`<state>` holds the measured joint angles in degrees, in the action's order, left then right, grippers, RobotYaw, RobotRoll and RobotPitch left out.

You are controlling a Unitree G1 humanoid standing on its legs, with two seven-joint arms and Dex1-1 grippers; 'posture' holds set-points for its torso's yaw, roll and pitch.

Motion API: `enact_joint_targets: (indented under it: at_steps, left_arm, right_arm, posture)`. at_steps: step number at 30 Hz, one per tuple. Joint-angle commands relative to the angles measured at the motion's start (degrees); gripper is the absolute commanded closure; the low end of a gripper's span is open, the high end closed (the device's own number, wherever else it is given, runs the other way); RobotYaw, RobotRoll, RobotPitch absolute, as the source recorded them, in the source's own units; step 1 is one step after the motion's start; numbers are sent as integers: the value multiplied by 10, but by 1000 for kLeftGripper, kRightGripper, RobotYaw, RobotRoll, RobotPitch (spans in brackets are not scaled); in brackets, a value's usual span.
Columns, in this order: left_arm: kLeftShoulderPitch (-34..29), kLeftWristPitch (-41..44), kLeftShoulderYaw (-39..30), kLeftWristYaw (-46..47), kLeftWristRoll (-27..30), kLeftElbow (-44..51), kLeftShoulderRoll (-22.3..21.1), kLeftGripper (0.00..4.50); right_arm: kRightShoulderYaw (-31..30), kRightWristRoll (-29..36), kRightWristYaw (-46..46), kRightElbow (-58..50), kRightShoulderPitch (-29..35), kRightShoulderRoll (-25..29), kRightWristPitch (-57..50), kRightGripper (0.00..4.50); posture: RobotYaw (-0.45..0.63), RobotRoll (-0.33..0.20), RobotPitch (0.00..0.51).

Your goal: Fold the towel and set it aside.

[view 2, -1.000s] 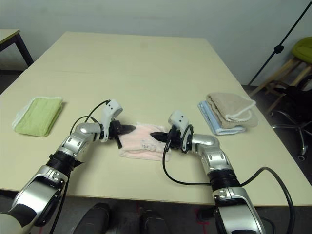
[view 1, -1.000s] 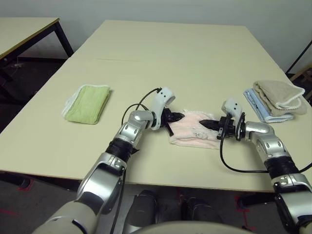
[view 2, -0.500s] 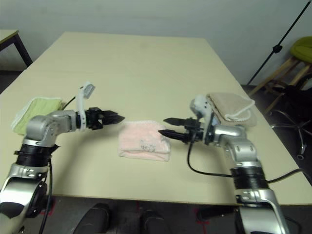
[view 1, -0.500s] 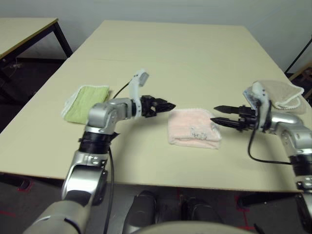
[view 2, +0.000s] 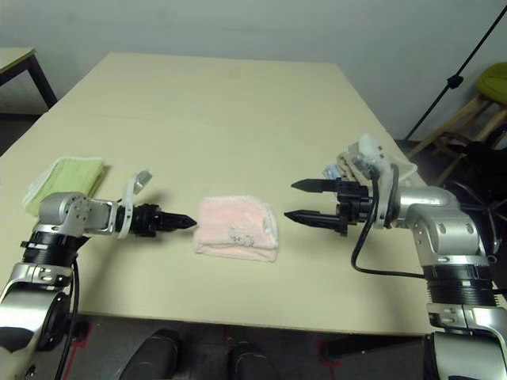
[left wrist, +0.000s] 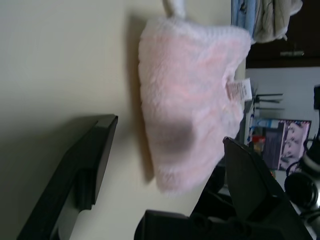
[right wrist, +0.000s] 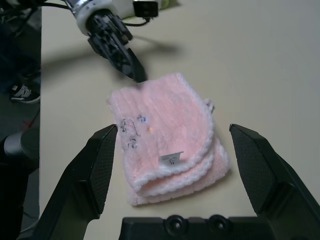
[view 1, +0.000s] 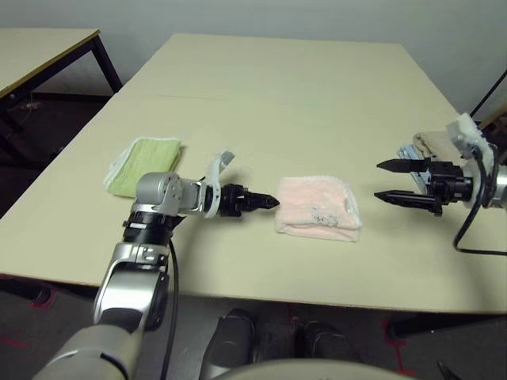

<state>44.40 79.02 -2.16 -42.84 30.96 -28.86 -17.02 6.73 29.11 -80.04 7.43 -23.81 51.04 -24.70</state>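
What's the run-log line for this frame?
towel: folded, on table, free | left gripper: open, at its left edge | right gripper: open, raised right of it | stage: fold done, not set aside

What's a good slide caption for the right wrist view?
Folded pink towel lies flat on the table, framed by the open right gripper, the left gripper at its far edge.

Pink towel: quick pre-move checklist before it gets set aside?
1. The pink towel is folded into a compact stack: ok.
2. Left end effector open, not holding the towel: ok.
3. Right end effector open, off to the towel's right, apart from it: ok.
4. Towel lies flat on the table, well inside its front edge: ok.
5. Green towel and the beige and blue stack are apart from the pink one: ok.
6. Left fingertips touching the towel's edge: cannot tell.
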Motion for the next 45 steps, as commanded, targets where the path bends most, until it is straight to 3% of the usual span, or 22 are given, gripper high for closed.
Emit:
enact_joint_targets:
  at_steps: [1, 14, 18, 28, 29, 33, 45]
  left_arm:
    - [10, 18, -5, 21, -4, -43, 23, 51]
    - [29, 12, -61, 73, -1, -107, 91, 51]
    - [22, 14, -69, 88, -1, -107, 98, 952]
    - [12, 26, -119, 109, 24, -80, 103, 4311]
    - [9, 28, -123, 110, 26, -75, 101, 4467]
    - [1, 40, -157, 126, 39, -52, 97, 4467]
    - [28, 80, -375, 206, 104, 63, 45, 4467]
  right_arm:
    - [25, 10, 10, -21, 20, 13, -8, 0]
    - [45, 29, 39, -57, 44, 15, -24, 0]
    - [45, 33, 46, -61, 44, 14, -25, 0]
    - [44, 34, 15, -75, 75, 33, -21, 0]
    - [43, 35, 12, -77, 79, 35, -23, 0]
    - [40, 31, 9, -76, 83, 35, -18, 0]
    - [22, 21, 13, -51, 56, 19, -11, 0]
  posture:
    - [56, 0, 82]
    - [32, 0, 90]
    - [35, 0, 91]
    - [44, 0, 85]
    - [44, 0, 85]
    - [51, 0, 84]
    - [97, 0, 73]
